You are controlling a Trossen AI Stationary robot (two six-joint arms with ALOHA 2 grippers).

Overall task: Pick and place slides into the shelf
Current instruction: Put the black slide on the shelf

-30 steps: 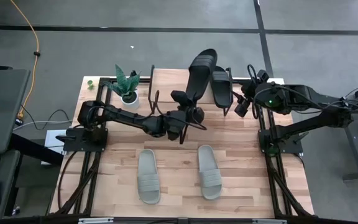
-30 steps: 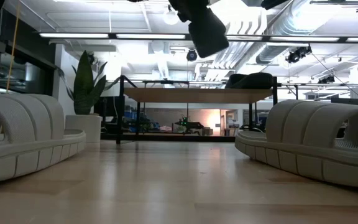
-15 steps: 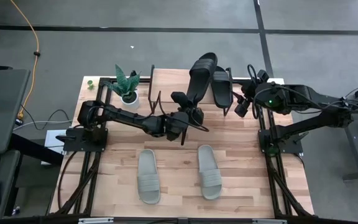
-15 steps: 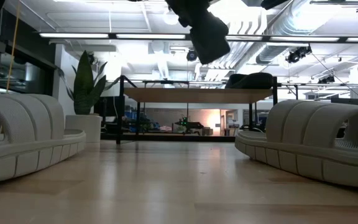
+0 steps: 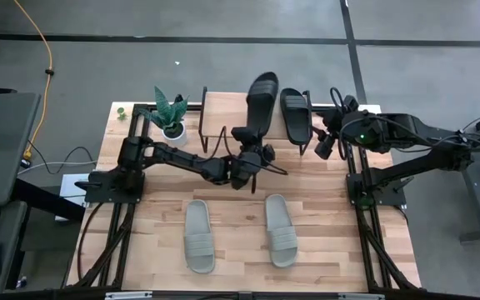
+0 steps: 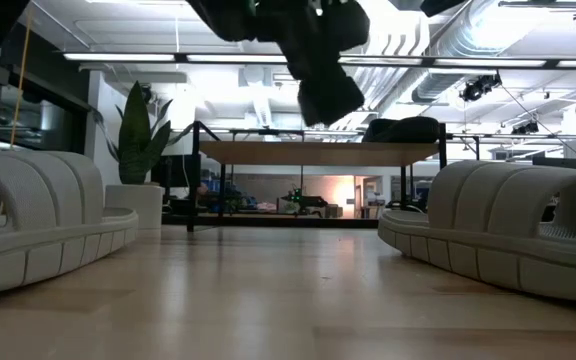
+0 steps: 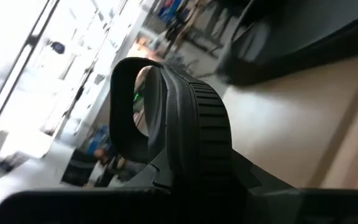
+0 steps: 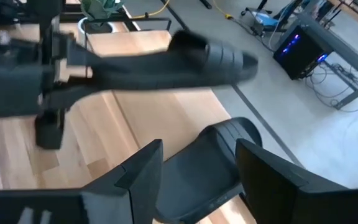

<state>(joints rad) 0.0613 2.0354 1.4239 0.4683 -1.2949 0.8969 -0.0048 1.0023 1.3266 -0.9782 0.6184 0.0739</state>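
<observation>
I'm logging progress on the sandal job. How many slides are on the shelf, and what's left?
One black slide already lies on the shelf. The left gripper holds the second black slide above the shelf, not yet set down. Two grey-green slides lie on the table. The right gripper waits by the shelf's end.

Ceiling strip lights (image 6: 168, 57) in the room beyond are glaring hard, blowing out the area above the shelf (image 6: 318, 152). I'm seeing the black slide (image 7: 185, 137) in my left fingers smearing with motion blur. My tabletop (image 5: 232, 208) is looking evenly lit, perhaps with faint shadows.
</observation>
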